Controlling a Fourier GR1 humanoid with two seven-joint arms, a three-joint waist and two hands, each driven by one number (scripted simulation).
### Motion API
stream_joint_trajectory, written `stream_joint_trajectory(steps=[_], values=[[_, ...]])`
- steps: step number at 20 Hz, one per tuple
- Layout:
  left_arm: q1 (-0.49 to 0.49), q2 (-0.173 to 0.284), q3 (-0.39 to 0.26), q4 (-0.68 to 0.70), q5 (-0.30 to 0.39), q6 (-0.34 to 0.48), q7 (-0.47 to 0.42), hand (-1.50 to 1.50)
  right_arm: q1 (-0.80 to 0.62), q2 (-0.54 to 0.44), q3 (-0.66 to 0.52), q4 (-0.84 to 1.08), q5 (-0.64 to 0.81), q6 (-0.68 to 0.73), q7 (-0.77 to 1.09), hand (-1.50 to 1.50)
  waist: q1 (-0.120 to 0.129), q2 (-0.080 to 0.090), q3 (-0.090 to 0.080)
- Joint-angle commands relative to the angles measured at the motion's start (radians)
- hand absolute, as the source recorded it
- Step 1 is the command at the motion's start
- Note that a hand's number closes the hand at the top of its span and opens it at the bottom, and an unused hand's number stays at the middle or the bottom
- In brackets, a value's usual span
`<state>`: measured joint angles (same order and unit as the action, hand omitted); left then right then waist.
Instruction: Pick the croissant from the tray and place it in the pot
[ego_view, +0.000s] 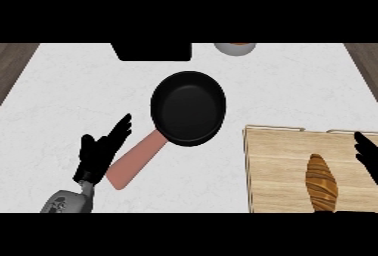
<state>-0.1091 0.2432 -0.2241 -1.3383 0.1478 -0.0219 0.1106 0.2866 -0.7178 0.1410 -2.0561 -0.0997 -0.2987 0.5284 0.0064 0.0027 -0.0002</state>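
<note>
The croissant lies on the tray, lower right. The right hand, open, is just beside it and must grab it next. The pot waits mid-frame. The left hand rests open, lower left.

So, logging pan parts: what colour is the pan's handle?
Pinkish-salmon handle, on the black pan; head view.
</note>
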Motion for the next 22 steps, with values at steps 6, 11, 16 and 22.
stream_joint_trajectory(steps=[6, 11, 16, 22], values=[[0.042, 0.019, 0.053, -0.040, -0.011, -0.053, 0.008, 0.00, 0.032, 0.104, -0.048, 0.271, 0.070, 0.121, -0.230, -1.50, -0.010, -0.004, 0.001], [-0.021, -0.034, 0.061, -0.016, -0.032, -0.029, 0.053, 0.00, 0.062, 0.144, -0.138, 0.309, 0.043, 0.161, -0.361, -1.50, -0.014, -0.003, 0.001], [0.019, -0.029, 0.074, -0.002, -0.049, -0.064, 0.000, 0.00, 0.080, 0.200, -0.168, 0.303, -0.029, 0.258, -0.414, -1.50, -0.014, -0.003, 0.000], [0.048, -0.064, 0.051, -0.065, -0.085, -0.026, 0.015, 0.00, 0.035, 0.299, -0.191, 0.417, -0.102, 0.317, -0.555, -1.50, -0.007, -0.004, 0.001]])
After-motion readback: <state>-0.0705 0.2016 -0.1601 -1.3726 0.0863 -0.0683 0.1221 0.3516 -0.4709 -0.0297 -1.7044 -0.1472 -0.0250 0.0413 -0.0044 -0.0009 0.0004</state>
